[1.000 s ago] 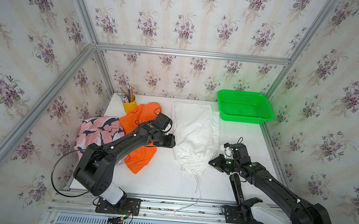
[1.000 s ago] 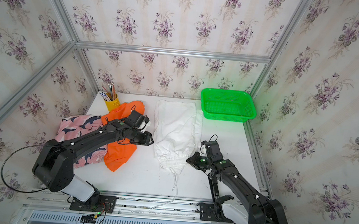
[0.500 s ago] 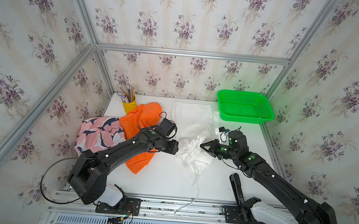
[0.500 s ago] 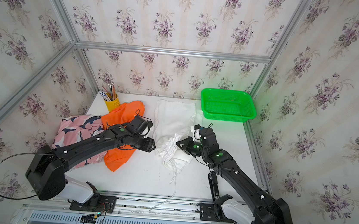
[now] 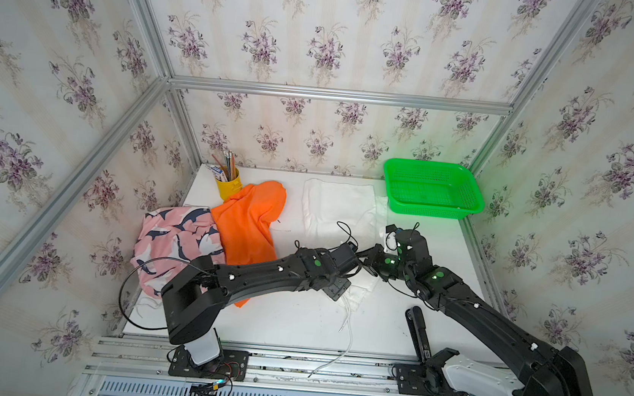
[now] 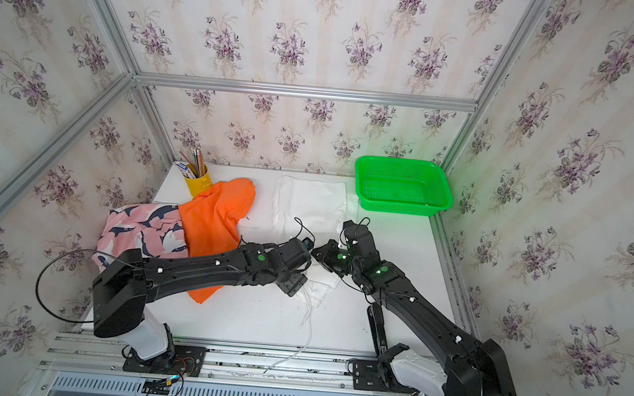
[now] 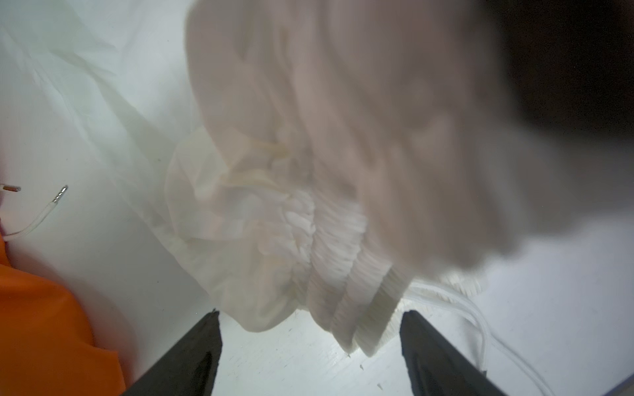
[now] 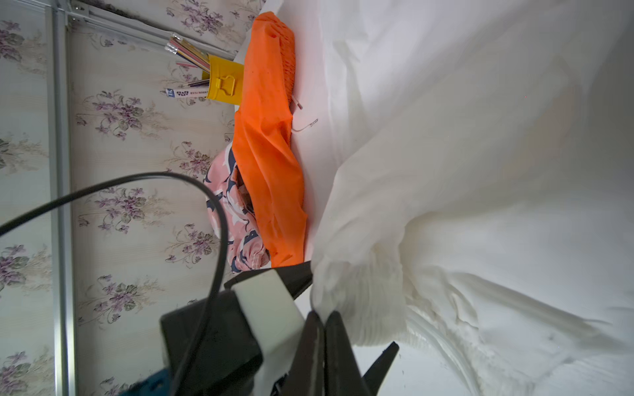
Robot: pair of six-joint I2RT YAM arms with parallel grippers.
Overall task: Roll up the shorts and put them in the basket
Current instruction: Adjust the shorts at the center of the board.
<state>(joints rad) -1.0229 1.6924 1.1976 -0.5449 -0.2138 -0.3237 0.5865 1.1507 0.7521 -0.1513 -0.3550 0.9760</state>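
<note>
The white shorts [image 5: 338, 209] [image 6: 311, 202] lie mid-table with their near end lifted and bunched. My right gripper [image 8: 322, 315] [image 5: 375, 258] is shut on the gathered waistband of the white shorts [image 8: 363, 301]. My left gripper [image 7: 310, 313] [image 5: 361, 258] is open, and its fingers [image 7: 206, 343] stand either side of that same waistband [image 7: 343, 267] well above the table. The orange shorts [image 5: 247, 224] [image 6: 214, 217] lie left of the white ones, overlapping the pink shark-print shorts [image 5: 172, 240] [image 6: 141, 231].
A green basket [image 5: 433, 188] [image 6: 402, 185] stands at the back right. A yellow pencil cup [image 5: 227, 184] [image 8: 224, 84] stands at the back left. A white drawstring [image 5: 346, 328] trails over the table's front edge [image 5: 293, 345]. Both arms meet over the table's middle.
My right gripper has carried the waistband up and toward the middle, bunching the white shorts. My left arm has swung right from the orange shorts to the waistband and opened wider.
</note>
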